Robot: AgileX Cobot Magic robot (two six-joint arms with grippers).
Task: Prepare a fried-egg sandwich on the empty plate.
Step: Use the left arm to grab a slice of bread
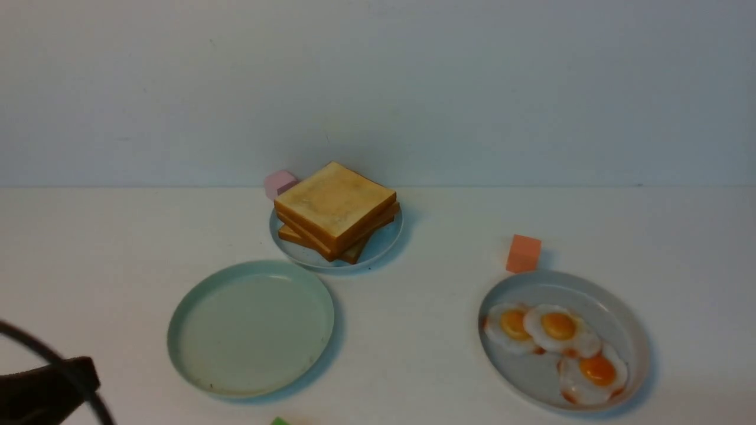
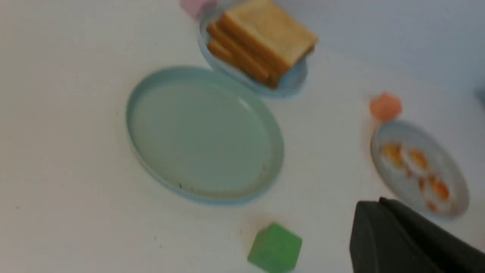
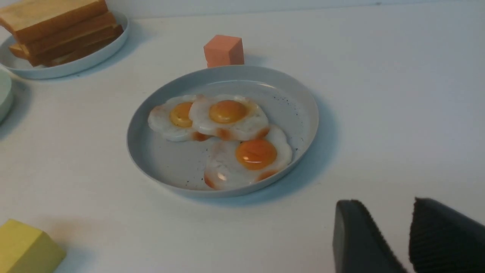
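Now, your white worktop [image 1: 413,354] meets a plain pale wall [image 1: 378,88]; the empty plate [image 1: 251,330] sits front-left, near the toast stack [image 1: 335,209]. Your left hand [image 2: 373,206] is pinched closed on nothing, right hand [image 3: 396,206] slightly parted, empty.

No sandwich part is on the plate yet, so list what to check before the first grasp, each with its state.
1. Empty plate bare and unobstructed: ok.
2. Toast stack sitting on its small blue plate, top slice free: ok.
3. Fried eggs separated for a single pick: not ok, they overlap on the grey-blue plate.
4. Left gripper open for a grasp: not ok, shut.
5. Right gripper open and empty: ok.
6. Green cube clear of the empty plate: ok.
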